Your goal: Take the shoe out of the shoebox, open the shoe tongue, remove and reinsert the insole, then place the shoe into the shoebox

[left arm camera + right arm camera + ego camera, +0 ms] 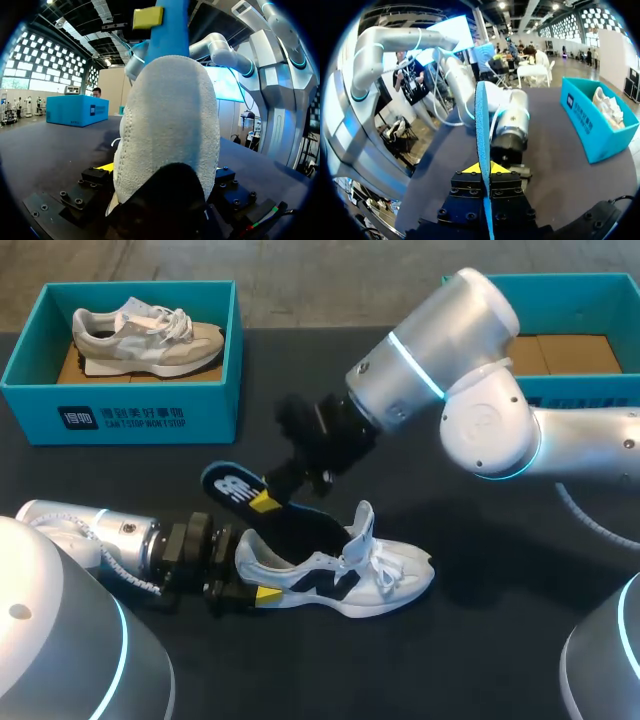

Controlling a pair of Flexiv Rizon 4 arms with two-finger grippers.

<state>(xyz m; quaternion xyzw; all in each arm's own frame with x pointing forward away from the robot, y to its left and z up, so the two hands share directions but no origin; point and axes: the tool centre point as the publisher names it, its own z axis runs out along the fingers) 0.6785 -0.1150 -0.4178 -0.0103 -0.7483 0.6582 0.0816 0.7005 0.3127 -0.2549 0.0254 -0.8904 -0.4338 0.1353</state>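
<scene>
Teal box [120,415], upper left of frame, holds a beige shoe [150,340]. Lower left: left gripper [250,580] clenched on the heel of the white shoe [350,575]. The shoe sits sole-down on the dark table [500,660], toe pointing right. Centre: right gripper [270,495] pinches the blue insole [225,483], tilted, one end at the shoe's opening. Upper right: second box [590,388].
</scene>
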